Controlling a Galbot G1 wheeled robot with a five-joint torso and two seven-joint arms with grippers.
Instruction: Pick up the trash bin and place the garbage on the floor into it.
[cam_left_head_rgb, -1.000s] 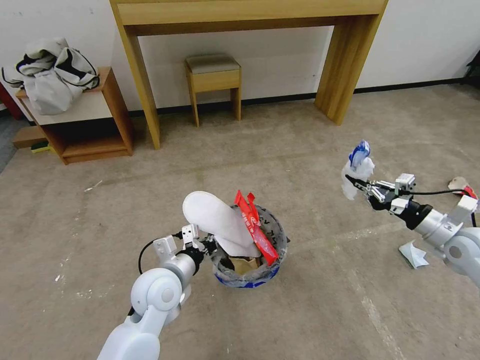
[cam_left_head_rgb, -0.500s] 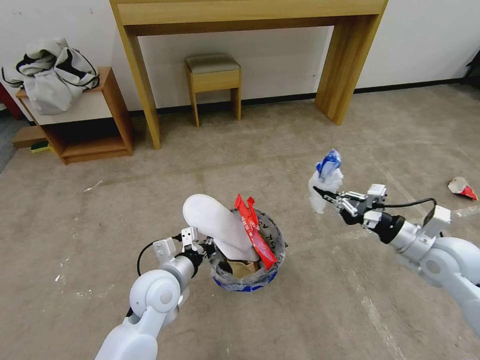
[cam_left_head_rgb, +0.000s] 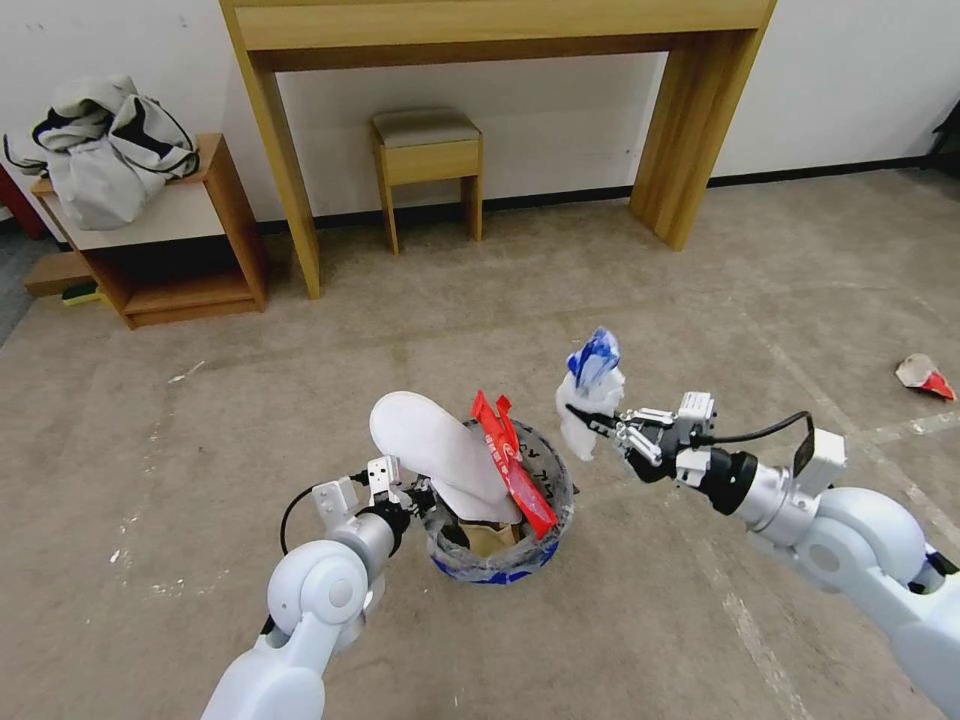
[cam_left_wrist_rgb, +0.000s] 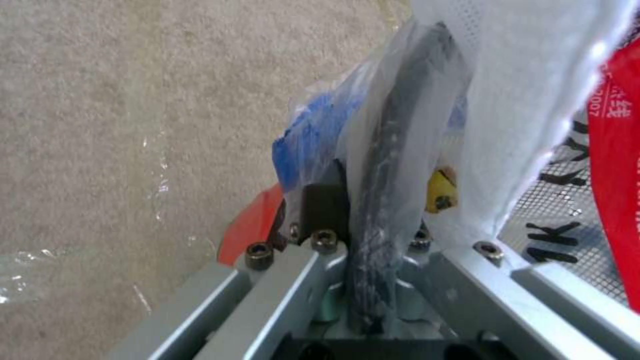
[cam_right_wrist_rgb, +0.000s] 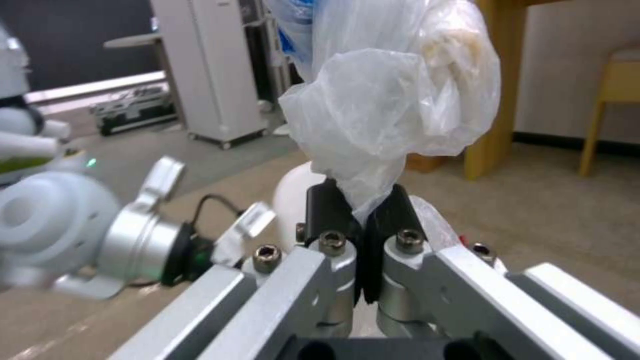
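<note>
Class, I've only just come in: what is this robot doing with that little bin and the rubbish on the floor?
The left gripper is clamped on the rim of the trash bin, which already holds a white slipper, a red wrapper and a brown paper bag. The right gripper pinches a crumpled white-blue plastic wad in the air just beside the bin. A piece of litter lies on the floor to the right.

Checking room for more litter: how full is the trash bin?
Overfull. In the trash bin, a white slipper and red wrapper stick up well above its rim, brown paper below them.
</note>
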